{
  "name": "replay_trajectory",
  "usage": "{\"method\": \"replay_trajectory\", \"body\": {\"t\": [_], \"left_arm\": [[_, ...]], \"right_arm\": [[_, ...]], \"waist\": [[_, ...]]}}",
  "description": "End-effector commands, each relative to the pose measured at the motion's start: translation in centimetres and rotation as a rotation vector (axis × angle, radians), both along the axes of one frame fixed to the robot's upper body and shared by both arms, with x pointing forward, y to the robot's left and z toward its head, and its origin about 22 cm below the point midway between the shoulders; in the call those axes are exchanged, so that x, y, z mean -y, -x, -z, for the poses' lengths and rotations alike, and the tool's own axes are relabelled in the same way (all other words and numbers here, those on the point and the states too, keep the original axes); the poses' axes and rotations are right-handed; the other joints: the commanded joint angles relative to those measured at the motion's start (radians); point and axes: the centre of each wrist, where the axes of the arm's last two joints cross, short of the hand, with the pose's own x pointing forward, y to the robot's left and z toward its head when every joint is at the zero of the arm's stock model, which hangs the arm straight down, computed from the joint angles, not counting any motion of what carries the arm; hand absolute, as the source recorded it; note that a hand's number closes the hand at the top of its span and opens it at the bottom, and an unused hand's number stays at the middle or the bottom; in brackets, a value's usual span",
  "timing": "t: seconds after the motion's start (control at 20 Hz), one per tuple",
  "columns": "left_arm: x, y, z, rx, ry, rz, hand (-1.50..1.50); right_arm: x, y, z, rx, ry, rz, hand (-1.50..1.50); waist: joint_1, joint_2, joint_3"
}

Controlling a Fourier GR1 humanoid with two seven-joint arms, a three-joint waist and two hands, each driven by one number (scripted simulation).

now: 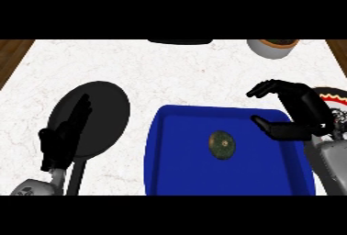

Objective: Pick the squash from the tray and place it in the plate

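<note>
A small dark green squash lies near the middle of the blue tray. My right hand hovers over the tray's far right corner, open, fingers bent forward and thumb pointing left toward the squash, holding nothing. It is a short way right of the squash and apart from it. A black round frying pan lies left of the tray. My left hand is open with straight fingers over the pan's lower left part.
The white marbled counter has wooden edges at the far corners. A white bowl stands at the back right, a dark object at the back middle. A patterned plate peeks from behind my right hand.
</note>
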Motion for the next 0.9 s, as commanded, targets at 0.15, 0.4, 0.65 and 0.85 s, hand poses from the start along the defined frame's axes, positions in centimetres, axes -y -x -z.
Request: {"method": "replay_trajectory", "body": {"t": [0.15, 0.4, 0.65, 0.85], "left_arm": [[-0.8, -3.1, -3.1, -0.002, 0.051, -0.003, 0.0], [-1.8, -2.0, -1.6, -0.027, 0.042, 0.012, 0.0], [-2.5, -3.6, -0.9, -0.038, 0.038, -0.008, 0.0], [-2.5, -3.1, 1.3, -0.038, 0.029, -0.028, 0.0]], "right_arm": [[1.5, -1.8, 7.3, -0.027, -0.013, -0.225, -1.5], [3.4, -2.4, 7.2, 0.075, 0.256, -0.319, -1.5], [3.1, -3.6, 7.9, 0.128, 0.401, -0.343, -1.5], [0.0, -4.2, 4.7, 0.137, 0.467, -0.38, -1.5]], "waist": [[-0.004, 0.009, 0.004], [-0.006, 0.0, 0.003], [-0.03, -0.002, 0.001], [-0.048, -0.009, 0.0]]}}
